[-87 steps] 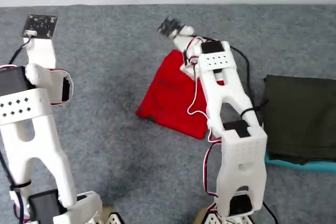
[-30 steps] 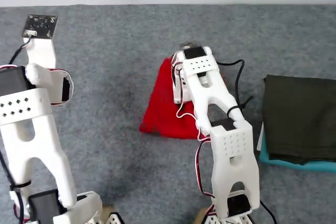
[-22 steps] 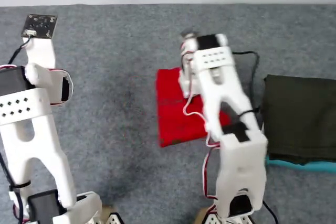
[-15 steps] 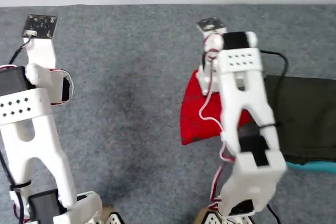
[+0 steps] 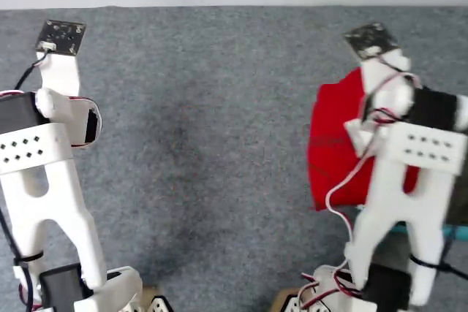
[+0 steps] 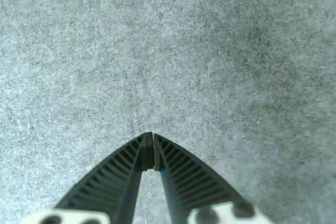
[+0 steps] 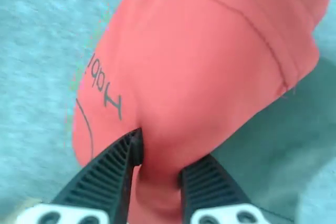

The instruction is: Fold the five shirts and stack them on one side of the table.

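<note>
**A:** Which step is in hand?

**B:** Stacking, by my reading. The folded red shirt [image 5: 333, 144] is held in the air at the right side of the table [image 5: 190, 107], partly over the stack. A teal edge [image 5: 458, 233] of the stack shows beneath the arm.

**A:** State of the end effectors?

**B:** Right gripper [image 7: 160, 157]: clamped on a fold of the red shirt, with the jaws parted only by the thickness of the cloth. Left gripper [image 6: 153, 144]: jaws closed tip to tip and holding nothing, above bare table and well apart from the shirt.

**A:** What does the next move call for?

**B:** Centre the shirt over the stack, lower it until it lies flat, then release. The arm hides most of the stack from above, so alignment probably needs checking first.
</note>
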`<act>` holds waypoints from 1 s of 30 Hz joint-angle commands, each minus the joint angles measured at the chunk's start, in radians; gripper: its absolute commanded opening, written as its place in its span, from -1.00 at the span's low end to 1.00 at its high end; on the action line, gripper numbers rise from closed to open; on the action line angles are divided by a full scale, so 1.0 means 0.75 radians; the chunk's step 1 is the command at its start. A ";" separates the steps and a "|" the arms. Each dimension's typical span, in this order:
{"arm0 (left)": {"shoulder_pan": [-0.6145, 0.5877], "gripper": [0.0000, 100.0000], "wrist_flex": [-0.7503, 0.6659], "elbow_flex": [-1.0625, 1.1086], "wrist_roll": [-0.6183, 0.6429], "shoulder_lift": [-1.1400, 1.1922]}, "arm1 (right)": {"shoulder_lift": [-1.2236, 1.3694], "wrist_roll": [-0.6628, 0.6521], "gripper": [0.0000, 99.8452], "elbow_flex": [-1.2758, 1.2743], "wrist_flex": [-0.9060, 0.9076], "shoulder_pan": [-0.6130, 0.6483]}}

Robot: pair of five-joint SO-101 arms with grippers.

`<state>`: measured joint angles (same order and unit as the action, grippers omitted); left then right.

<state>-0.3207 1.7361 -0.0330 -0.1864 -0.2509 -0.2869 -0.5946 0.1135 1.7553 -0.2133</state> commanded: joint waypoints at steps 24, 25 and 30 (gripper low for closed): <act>-0.008 -0.99 0.023 -0.005 -0.020 -0.053 | 0.187 -0.276 -0.98 0.006 -0.369 -0.529; -0.008 -0.99 0.023 -0.005 -0.020 -0.053 | 0.206 -0.276 -0.98 0.006 -0.406 -0.541; -0.006 -0.99 0.023 -0.005 -0.020 -0.053 | 0.247 -0.266 -0.62 0.008 -0.406 -0.588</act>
<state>-0.3207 1.7361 -0.0330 -0.1926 -0.2509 -0.0890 -0.7910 0.1105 1.4592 -0.6245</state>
